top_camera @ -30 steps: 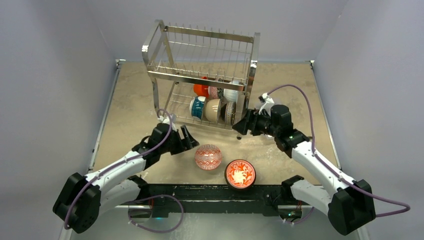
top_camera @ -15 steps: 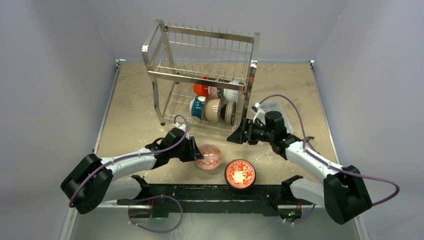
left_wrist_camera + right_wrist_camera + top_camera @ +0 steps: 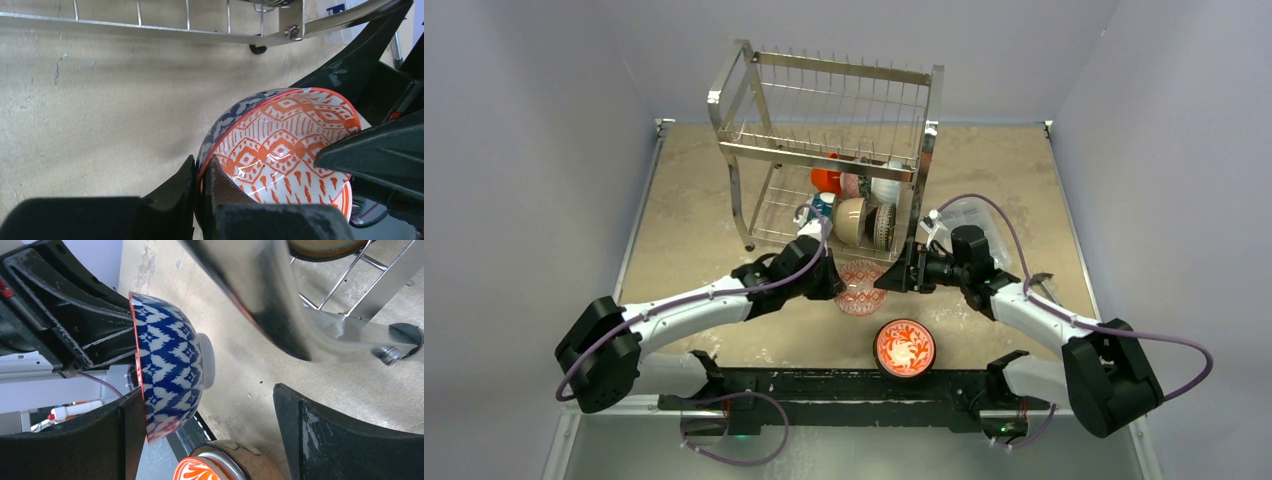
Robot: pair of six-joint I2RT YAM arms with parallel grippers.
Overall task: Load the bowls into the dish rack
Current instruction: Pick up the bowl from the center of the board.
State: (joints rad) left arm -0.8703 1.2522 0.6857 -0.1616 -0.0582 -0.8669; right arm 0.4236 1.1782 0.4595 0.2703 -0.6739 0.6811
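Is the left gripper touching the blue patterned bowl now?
Touching. The left wrist view shows the left gripper closed on the rim of the blue patterned bowl, one finger inside, one outside.

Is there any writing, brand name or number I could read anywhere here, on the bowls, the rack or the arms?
No text can be read anywhere in these pictures.
The blue sticker on the clear plastic box: too blurred to read.
On the patterned bowl, the orange bowl and the rack: only painted decoration or bare metal, no letters or numbers.
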